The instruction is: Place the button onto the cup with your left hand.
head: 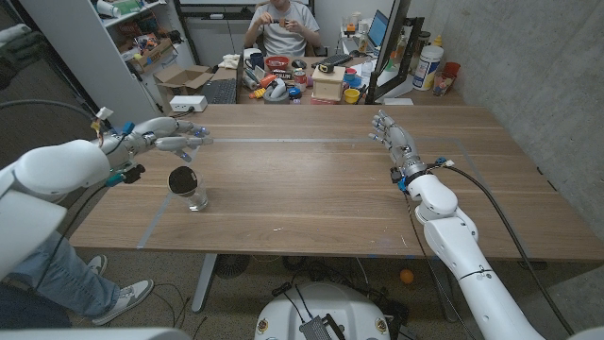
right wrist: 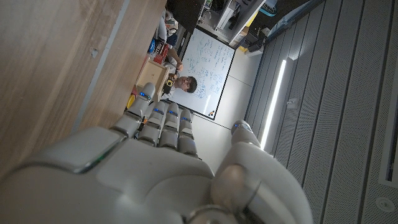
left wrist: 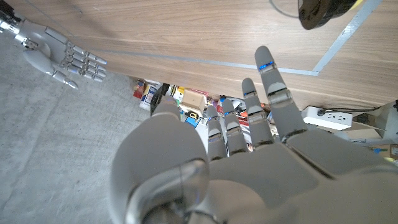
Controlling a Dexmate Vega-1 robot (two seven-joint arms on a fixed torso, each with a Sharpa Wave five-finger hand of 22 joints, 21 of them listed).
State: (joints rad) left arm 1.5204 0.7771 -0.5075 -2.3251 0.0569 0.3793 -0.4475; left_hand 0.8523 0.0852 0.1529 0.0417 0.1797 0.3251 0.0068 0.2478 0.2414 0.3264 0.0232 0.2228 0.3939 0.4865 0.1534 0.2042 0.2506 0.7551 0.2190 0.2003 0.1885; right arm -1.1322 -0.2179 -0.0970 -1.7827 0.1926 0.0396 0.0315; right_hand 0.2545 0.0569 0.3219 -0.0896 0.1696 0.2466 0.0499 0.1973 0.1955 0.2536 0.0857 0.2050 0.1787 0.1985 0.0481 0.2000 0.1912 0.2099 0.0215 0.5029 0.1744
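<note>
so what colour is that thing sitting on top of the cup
Black, a round disc on the clear cup; the head view shows it best.

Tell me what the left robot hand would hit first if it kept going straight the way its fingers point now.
Probably nothing on the table. The left robot hand points across the bare wood toward the right robot hand, which stands far off. The cup sits nearer the robot, off that line. Height is unclear.

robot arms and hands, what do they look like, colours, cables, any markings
Both arms have smooth white rounded shells. The left hand and right hand are silver-grey metal with segmented fingers and dark joints. Small blue lights glow on the fingers, and blue fittings sit at the wrists. A black cable loops off the right forearm; the left wrist carries a black part and thin coloured wires.
</note>
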